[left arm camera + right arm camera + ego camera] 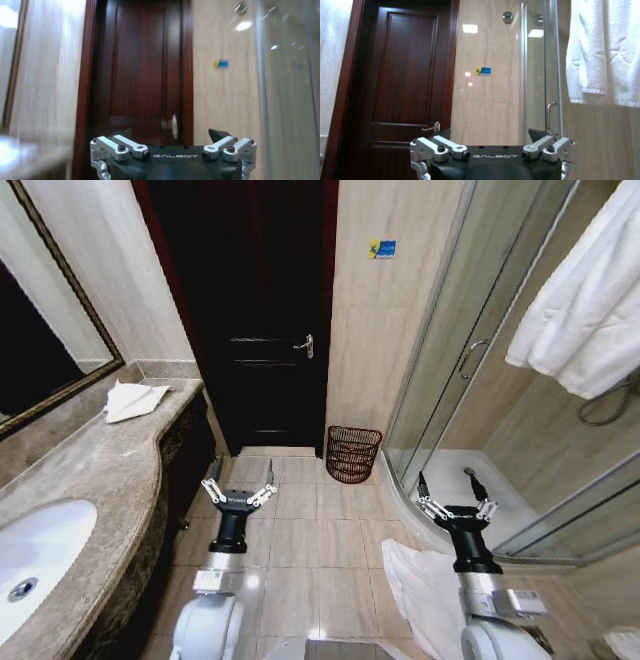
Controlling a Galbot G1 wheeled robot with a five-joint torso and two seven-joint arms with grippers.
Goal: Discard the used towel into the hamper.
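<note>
The hamper (353, 453), a small reddish-brown open-weave basket, stands on the tiled floor against the wall between the dark door and the shower glass. A white towel (134, 400) lies rumpled at the far end of the marble counter on my left. My left gripper (240, 483) hovers open over the floor beside the counter, well short of the hamper and nearer to me than the towel. In its wrist view the left gripper (170, 135) holds nothing. My right gripper (452, 486) is open by the shower's curb, and the right gripper (490, 133) is likewise empty.
A sink (40, 555) is set in the counter (110, 470) at my near left, under a framed mirror (40, 350). The dark door (255, 320) is shut ahead. A white cloth (425, 585) lies on the floor by the right arm. Another white towel (590, 290) hangs at the shower enclosure (470, 360).
</note>
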